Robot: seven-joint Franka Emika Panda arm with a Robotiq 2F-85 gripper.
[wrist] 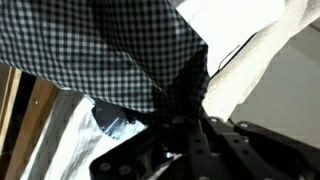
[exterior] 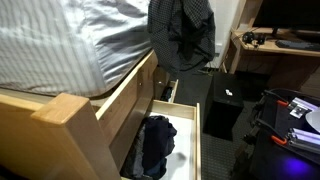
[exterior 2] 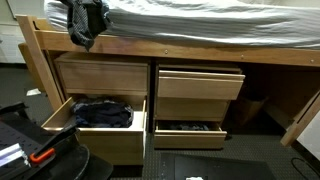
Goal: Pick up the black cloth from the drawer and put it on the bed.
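Though gripped and raised well clear of the open pale wooden drawer (exterior: pixel 198 140), lies not yet on the grey-striped, sheeted bed with its light timber frame (exterior: pixel 60 40).

Nearest, in the wrist view: black metal two-fingered hand (wrist: pixel 188 120), entering from the bottom edge and clenched on a bunched fold of the dark, black-and-white checked fabric cloth (wrist: pixel 120 50). Spreads upward and outward from that pinch, fills much of the upper left of the picture, and leaves broad patches of pale bedding visible behind.

Farther off, in both exterior views: the same cloth (exterior: pixel 180 30) (exterior 2: pixel 82 20), draped from above at the edge of the mattress, near one end of the bed and high over the drawer. Hangs from so high up that nothing of the fingers shows from outside. Cannot tell whether the lower hem already brushes the sheet or the frame rail.

Farthest down, inside the drawer: a second crumpled blue-black garment (exterior: pixel 158 145), well apart from the hand and not part of the grasp.

Judged as well past halfway: pick-up and lift done. Left to do, by the look of things: carrying inward over the mattress, lowering until the fabric rests there, and opening the fingers to let go.
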